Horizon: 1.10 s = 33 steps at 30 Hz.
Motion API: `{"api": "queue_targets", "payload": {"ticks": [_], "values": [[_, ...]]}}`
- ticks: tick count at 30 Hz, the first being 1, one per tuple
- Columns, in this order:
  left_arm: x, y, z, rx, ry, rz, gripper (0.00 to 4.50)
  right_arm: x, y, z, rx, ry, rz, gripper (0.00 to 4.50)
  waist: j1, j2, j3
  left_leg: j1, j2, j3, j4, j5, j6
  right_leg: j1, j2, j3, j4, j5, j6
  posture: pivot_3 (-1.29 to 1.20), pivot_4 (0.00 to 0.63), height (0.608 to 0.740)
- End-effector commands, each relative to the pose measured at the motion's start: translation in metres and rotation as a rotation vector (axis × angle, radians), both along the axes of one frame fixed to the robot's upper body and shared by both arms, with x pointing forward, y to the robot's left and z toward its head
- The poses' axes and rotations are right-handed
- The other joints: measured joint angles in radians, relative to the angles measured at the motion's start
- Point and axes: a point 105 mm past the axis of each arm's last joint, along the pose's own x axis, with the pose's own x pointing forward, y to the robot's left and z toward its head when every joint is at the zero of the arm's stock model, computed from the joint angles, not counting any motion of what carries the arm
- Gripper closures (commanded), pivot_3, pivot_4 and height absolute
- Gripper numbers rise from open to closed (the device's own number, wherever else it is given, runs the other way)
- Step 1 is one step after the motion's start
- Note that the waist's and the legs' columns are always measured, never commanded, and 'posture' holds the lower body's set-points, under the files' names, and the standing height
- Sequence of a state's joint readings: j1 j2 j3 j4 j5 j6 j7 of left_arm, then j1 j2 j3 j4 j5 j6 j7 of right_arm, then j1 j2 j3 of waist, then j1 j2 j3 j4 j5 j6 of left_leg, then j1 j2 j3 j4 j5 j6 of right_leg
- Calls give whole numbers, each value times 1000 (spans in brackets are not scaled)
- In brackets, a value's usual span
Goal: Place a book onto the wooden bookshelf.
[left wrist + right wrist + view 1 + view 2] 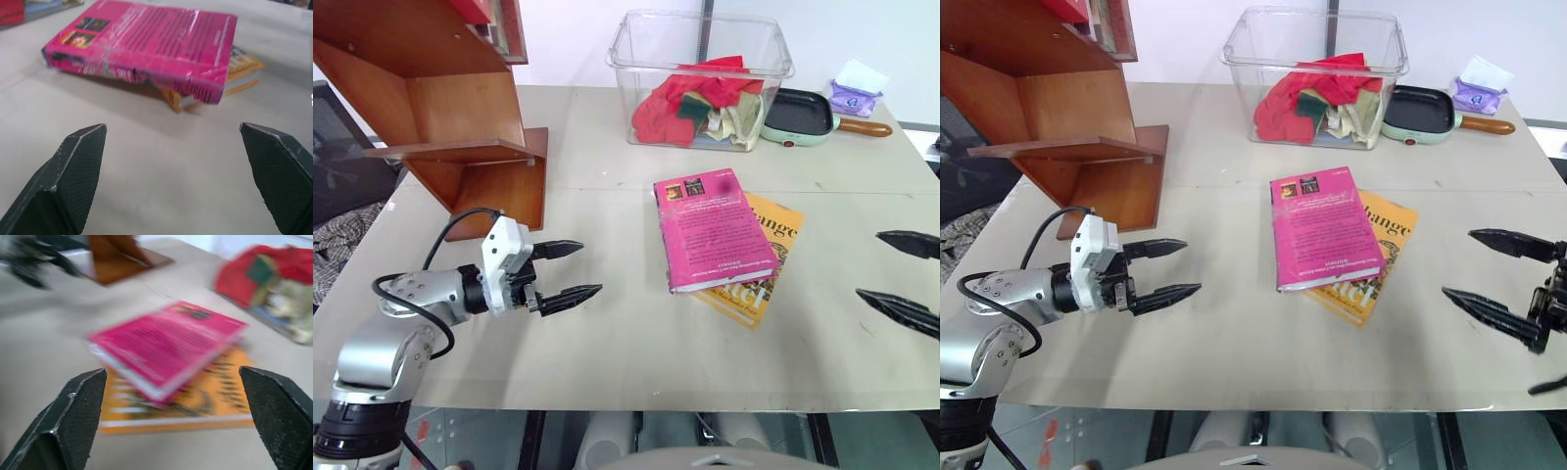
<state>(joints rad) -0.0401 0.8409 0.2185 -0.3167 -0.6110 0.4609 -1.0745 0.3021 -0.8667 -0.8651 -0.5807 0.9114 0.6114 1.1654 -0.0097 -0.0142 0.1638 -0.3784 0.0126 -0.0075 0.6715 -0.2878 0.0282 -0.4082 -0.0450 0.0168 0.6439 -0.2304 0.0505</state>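
Note:
The pink book (713, 231) lies back cover up in the middle of the table, resting partly on a yellow-orange book (756, 266). In the left wrist view the pink book (146, 41) is ahead of the fingers, clear of them. My left gripper (566, 271) hovers open over the table to the book's left, pointing at it. My right gripper (1489, 274) is open at the table's right edge, well apart from the book (166, 345), nothing between its fingers. The wooden bookshelf (440, 108) stands tilted at the back left.
A clear plastic bin (703, 78) of red and pale cloths stands at the back. A small green pan (803, 116) and a tissue pack (858, 90) lie at the back right. The two books lie between the grippers.

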Motion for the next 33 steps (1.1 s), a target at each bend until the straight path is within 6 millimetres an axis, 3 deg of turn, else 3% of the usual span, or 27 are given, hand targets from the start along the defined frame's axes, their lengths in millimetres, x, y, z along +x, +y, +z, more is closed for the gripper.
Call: {"api": "queue_targets", "payload": {"ticks": [1,3,6,10,13,21,33], "values": [[9,3,-4,45,12,29,0,-18,8,10,0,-56,-13,15,2,0,0,0,0,0,0,0,0,0,0,0,0,0,0,0,150,740],[14,1,-8,11,117,56,0,-24,12,10,-1,-84,-27,15,5,-1,0,-1,-1,1,1,0,0,0,-1,1,0,0,0,0,150,740],[19,-12,-5,-163,419,85,0,-29,16,8,-10,-112,-43,15,12,-3,0,-2,-1,0,2,0,0,0,-2,0,0,0,1,0,150,740],[51,-41,0,-396,811,140,0,-30,18,5,-21,-134,-74,15,26,-3,0,-3,-2,-3,8,0,0,2,-3,-3,0,2,6,0,150,740],[73,-56,-3,-468,951,189,0,-31,20,3,-37,-138,-85,15,19,-4,0,-4,-5,-4,12,0,0,3,-3,-3,1,3,7,0,150,740],[100,-96,-19,-606,1161,230,0,-35,20,5,-70,-162,-124,15,10,-6,0,-3,-5,-4,11,0,0,4,-3,-2,1,3,6,0,150,740],[129,-133,-32,-755,1164,278,0,-45,32,5,-75,-161,-170,15,27,-7,0,-3,-7,-4,12,0,0,4,-5,-1,0,3,6,0,150,740]]}}
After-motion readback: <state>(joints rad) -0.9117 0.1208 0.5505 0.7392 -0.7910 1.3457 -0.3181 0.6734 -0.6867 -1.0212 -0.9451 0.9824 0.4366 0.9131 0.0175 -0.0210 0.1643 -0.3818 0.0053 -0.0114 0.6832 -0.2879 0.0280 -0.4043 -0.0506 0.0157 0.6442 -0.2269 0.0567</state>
